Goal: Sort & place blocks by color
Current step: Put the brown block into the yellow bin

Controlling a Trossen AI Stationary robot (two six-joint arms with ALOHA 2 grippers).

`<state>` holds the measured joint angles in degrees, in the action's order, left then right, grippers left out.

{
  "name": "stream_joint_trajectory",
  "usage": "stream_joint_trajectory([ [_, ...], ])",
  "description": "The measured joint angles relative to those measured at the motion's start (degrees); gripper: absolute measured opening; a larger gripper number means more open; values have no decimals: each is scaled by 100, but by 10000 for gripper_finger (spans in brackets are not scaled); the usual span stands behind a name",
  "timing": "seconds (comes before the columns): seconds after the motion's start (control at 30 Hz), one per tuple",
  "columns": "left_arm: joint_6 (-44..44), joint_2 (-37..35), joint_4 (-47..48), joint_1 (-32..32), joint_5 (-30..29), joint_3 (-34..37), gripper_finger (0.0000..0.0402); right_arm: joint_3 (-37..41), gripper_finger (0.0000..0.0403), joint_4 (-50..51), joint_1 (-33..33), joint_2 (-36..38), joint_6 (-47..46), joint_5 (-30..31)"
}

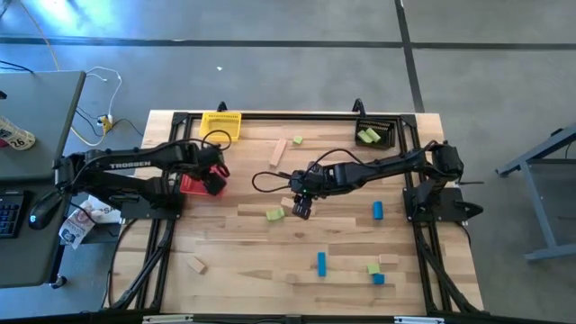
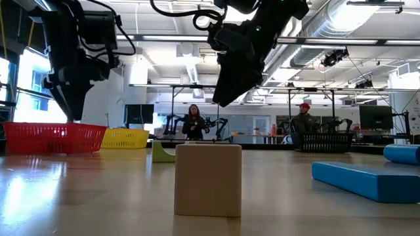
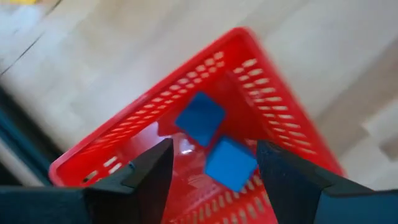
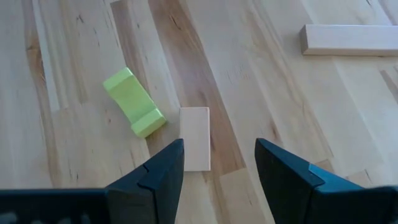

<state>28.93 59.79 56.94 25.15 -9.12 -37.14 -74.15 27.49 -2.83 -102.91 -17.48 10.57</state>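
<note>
My left gripper [image 3: 214,147] hangs open over the red basket [image 3: 273,118], pointing down. Two blue blocks are in the basket: one [image 3: 200,118] rests on its floor, the other [image 3: 231,163] shows in the gap between my fingers, touching neither. My right gripper [image 4: 219,146] stands open above mid-table, just over a tan block [image 4: 194,146] with a light green block [image 4: 134,102] beside it; both lie flat on the wood. In the high view the left gripper [image 1: 214,175] is at the red basket [image 1: 192,184] and the right gripper [image 1: 301,205] is by the tan block [image 1: 288,202].
A yellow basket [image 1: 221,124] stands at the far edge, and a black basket [image 1: 376,133] holding green blocks at the far right. Loose blocks lie about: a tan bar [image 1: 278,151], blue ones [image 1: 378,210] [image 1: 321,263], a near-right cluster [image 1: 379,270], and a tan one [image 1: 197,265] near left. People stand in the room beyond.
</note>
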Motion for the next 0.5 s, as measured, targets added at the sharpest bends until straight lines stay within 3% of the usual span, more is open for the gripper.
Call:
stream_joint_trajectory([
  [0.3, -580, -1, -9, -222, 117, -723, 203, 0, 184, -274, 20, 0, 303, 12],
  [0.5, -1020, -2, -10, -320, 116, -1124, 202, 0, 184, -477, 20, -2, 450, 385],
])
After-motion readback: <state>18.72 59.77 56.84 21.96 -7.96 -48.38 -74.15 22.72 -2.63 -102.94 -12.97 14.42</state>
